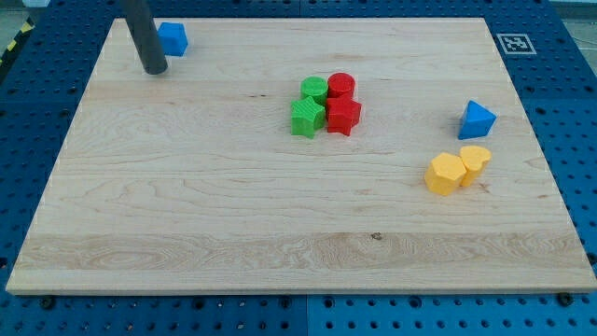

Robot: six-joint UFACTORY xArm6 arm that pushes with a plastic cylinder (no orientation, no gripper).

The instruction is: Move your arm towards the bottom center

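Note:
My tip (155,69) rests on the wooden board (187,215) near the view's top left. A blue cube (173,38) lies just right of the rod and a little above the tip, close to it but apart. At the board's centre sits a tight cluster: a green cylinder (314,91), a red cylinder (341,85), a green star-like block (307,118) and a red star-like block (343,115). At the view's right lie a blue triangular block (477,119), a yellow hexagonal block (444,174) and a yellow heart-shaped block (475,163), the two yellow ones touching.
The board lies on a blue perforated table (37,121). A black-and-white marker tag (515,43) sits off the board's top right corner.

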